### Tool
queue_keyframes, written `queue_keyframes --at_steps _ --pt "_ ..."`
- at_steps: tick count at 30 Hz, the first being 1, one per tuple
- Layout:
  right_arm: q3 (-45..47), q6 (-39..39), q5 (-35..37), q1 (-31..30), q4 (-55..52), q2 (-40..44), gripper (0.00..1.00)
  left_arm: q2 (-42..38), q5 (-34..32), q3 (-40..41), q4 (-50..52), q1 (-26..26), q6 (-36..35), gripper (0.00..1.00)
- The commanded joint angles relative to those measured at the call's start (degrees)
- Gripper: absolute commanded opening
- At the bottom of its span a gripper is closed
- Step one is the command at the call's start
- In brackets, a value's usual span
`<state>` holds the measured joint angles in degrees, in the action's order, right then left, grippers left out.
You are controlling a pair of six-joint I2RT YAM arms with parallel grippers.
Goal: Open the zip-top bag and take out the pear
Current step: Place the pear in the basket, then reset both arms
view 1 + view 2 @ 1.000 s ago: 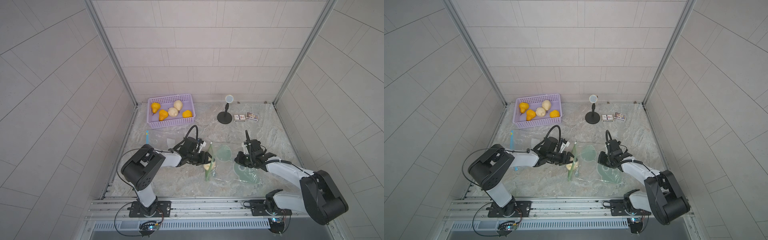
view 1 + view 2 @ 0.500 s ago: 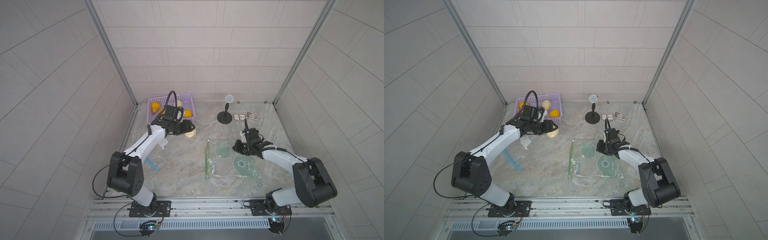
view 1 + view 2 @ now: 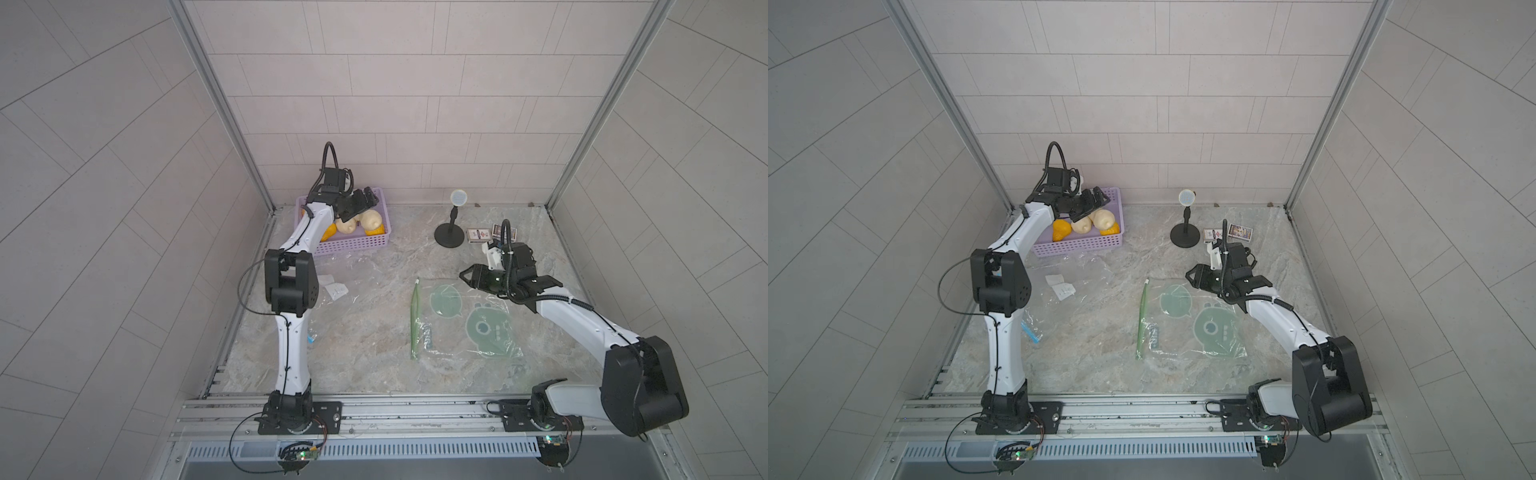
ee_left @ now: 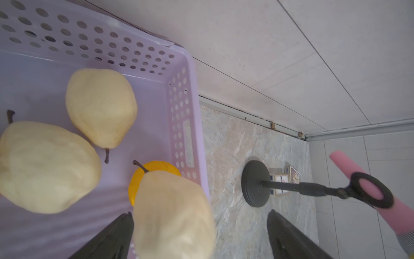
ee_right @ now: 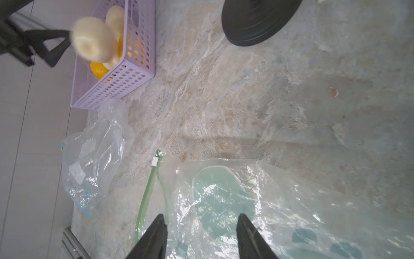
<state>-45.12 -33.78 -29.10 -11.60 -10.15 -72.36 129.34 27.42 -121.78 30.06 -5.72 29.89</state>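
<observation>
Left fingers (image 3: 370, 196) stand spread over the basket (image 3: 357, 245) in both top views, the pear (image 3: 371, 218) just beneath them; right fingers (image 3: 468, 273) hover at an edge of the flat bag (image 3: 465, 324) on the desk (image 3: 374, 332). Left wrist view: the pear (image 4: 172, 213) lies loose between the spread fingers (image 4: 112, 237), atop a yellow pear (image 4: 156, 167). Right wrist view: fingers (image 5: 154, 237) spread above the bag (image 5: 224, 201), pinching nothing.

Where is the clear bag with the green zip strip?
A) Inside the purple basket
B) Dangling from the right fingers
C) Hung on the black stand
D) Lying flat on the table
D: the zip-top bag lies flat on the table, and the right fingers stand open, pinching nothing.
</observation>
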Motion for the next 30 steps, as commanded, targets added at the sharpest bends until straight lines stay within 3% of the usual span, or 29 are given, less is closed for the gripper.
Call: queue_keyframes --at_steps 1,5,9,11,12,13,15,17,19,23,25,28,29,30 --pt "2.16 4.40 1.68 0.16 0.83 6.82 0.60 -7.41 1.48 -3.07 5.67 1.58 -3.87 1.00" --pt "4.62 7.72 7.00 1.99 0.83 13.73 0.69 -28.68 -3.13 24.09 -5.76 3.75 -4.43 1.00" --pt "6.72 11.21 18.81 3.34 0.86 18.65 0.82 -49.99 -9.94 51.46 -17.60 6.38 -3.61 1.00" --pt "8.47 13.87 25.89 4.66 2.68 20.42 0.94 -57.78 -13.24 62.89 -24.01 6.30 -5.47 1.00" --pt "10.64 14.84 29.84 5.70 5.44 20.81 1.00 -61.24 -17.60 68.09 -26.53 5.90 -6.53 1.00" --pt "11.90 14.75 32.96 7.63 7.92 20.70 1.00 -63.83 -24.26 72.92 -29.45 5.69 -5.93 1.00" --pt "13.55 11.30 36.22 12.19 10.54 19.40 1.00 -65.71 -29.21 80.85 -38.89 5.72 -7.56 1.00" --pt "16.41 10.82 38.94 14.90 16.58 17.36 1.00 -66.10 -31.71 84.97 -41.86 5.64 -10.56 1.00" --pt "19.78 12.04 43.91 14.95 24.00 13.99 1.00 -65.11 -30.96 88.53 -47.30 5.63 -14.33 1.00" --pt "23.58 15.38 46.21 14.40 32.57 8.74 1.00 -63.54 -31.52 96.04 -55.94 5.67 -19.43 1.00" --pt "26.45 16.00 46.06 14.18 39.48 7.27 1.00 -59.99 -32.46 101.01 -67.46 5.69 -22.16 1.00" --pt "29.32 19.23 45.91 12.27 50.24 2.03 1.00 -55.37 -34.93 101.80 -69.03 5.93 -24.55 1.00" --pt "29.81 20.64 45.30 11.73 55.26 -0.83 1.00 -51.58 -35.24 103.58 -78.49 6.37 -24.45 1.00" --pt "29.50 23.29 44.08 11.06 57.39 -2.26 1.00 -48.66 -31.06 105.87 -86.23 6.75 -27.00 1.00"
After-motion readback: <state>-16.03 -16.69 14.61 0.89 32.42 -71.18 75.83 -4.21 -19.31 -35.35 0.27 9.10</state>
